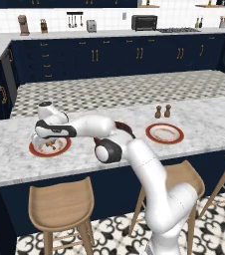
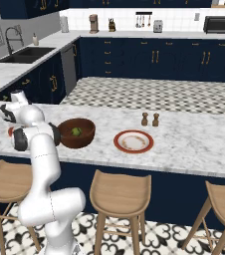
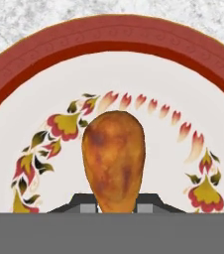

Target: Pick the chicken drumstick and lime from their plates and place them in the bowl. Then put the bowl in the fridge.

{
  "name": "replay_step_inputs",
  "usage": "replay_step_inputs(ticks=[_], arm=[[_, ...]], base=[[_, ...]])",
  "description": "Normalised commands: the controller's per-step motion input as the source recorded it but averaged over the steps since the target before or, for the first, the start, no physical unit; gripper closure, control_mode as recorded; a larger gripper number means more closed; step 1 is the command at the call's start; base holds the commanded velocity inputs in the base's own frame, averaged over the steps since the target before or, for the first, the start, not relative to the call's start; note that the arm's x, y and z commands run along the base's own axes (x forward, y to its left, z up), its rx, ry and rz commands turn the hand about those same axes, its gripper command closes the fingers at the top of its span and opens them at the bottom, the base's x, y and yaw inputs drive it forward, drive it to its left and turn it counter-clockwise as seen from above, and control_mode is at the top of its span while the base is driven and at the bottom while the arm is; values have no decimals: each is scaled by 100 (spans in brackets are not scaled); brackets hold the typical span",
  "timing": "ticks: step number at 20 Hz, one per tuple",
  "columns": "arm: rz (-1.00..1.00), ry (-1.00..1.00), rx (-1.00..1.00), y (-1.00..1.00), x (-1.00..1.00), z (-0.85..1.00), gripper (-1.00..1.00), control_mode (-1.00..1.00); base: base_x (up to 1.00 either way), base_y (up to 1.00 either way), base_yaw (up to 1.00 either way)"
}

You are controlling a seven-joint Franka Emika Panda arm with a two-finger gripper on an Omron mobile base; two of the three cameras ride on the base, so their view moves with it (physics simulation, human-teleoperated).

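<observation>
One item of two is left: the drumstick (image 3: 113, 161) is gripped on the left plate (image 1: 35, 148), near the worktop's front edge.
The gripper (image 3: 115, 207) is closed on its narrow end; a lift and carry to the bowl (image 2: 76, 133), which holds the lime (image 2: 76, 131), is called for. The drumstick is glossy orange-brown with a rounded meaty end.

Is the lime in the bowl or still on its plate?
In the bowl: the lime sits inside the bowl, and the right plate is bare.

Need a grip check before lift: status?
Gripper shut on chicken drumstick, low over left plate. Lime already in bowl. Other plate bare. Nothing in the way.
</observation>
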Motion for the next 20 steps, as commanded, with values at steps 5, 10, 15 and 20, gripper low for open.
replay_step_inputs(ticks=[5,10,15,20], arm=[[1,0,0,-2,0,-28,100,-100],[0,-2,1,-13,-42,34,100,-100],[0,-5,0,-60,-88,27,100,-100],[0,-9,1,-98,-79,10,100,-100]], base=[[0,0,0],[0,0,0],[0,0,0],[0,0,0]])
